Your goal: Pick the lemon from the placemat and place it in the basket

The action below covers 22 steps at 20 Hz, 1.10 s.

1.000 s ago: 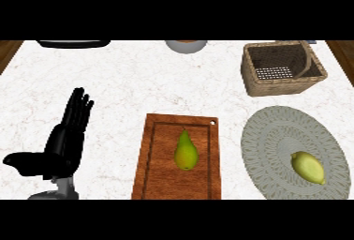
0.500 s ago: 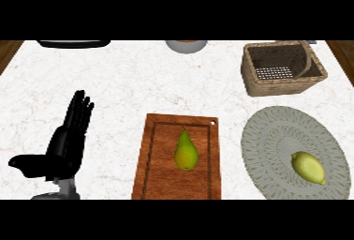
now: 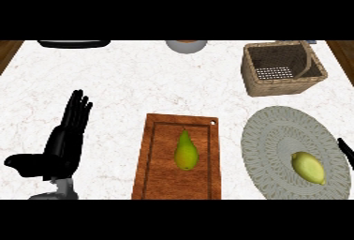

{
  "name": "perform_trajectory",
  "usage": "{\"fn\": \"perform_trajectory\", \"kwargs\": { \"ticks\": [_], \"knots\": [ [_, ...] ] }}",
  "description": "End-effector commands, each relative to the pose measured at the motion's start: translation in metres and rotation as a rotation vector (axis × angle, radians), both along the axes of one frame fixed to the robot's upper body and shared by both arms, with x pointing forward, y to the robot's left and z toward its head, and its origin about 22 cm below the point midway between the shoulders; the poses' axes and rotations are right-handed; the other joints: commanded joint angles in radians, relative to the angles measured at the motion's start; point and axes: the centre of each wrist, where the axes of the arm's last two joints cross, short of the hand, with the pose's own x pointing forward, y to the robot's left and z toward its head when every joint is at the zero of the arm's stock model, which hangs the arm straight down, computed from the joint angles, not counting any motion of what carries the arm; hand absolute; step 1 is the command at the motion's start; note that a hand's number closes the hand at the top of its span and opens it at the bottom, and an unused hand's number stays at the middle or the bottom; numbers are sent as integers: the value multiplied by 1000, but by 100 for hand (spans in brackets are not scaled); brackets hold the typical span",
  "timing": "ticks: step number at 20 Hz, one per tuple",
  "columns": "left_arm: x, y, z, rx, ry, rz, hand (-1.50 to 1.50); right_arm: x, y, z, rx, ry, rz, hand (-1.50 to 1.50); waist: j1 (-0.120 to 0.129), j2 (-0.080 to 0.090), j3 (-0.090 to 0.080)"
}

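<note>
Down at seven o'clock the left hand (image 3: 61, 140) rests with fingers straight up, holding nothing, while at four o'clock the lemon (image 3: 309, 168) sits on the round grey placemat (image 3: 273, 140), a black sliver at the right edge (image 3: 346, 151) perhaps being the right hand. Centre, a pear (image 3: 185, 150) lies on the cutting board (image 3: 162, 173); up at one o'clock stands the wicker basket (image 3: 280, 86).
</note>
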Motion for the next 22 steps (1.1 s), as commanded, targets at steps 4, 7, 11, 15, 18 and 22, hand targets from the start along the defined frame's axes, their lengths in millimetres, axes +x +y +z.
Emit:
{"fn": "perform_trajectory", "kwargs": {
  "ticks": [4, 7, 11, 15, 18, 22],
  "knots": [
    [8, -7, -13, -1, 4, 0, 0, 14, 23, 5, -2, 24, 22, -150, -2, 0, 0],
    [8, 2, 15, 4, -4, 6, 0, 14, 23, -20, 14, -1, 12, -150, 0, 0, 0],
    [5, 8, -14, 0, -6, 0, 0, 9, 22, -23, 4, 22, 20, -150, -1, 0, 0],
    [-3, 7, 11, 0, 2, -8, 0, 20, 2, -11, 17, 16, 9, -150, 0, 0, 0],
    [-6, -1, 6, 17, -10, 3, 0, 39, 11, -21, 21, 22, -12, -150, 2, 0, 0],
    [0, 0, 3, 17, 0, 10, 0, 43, 6, -17, -43, 36, 73, 150, 2, 0, 0]
  ]
}}
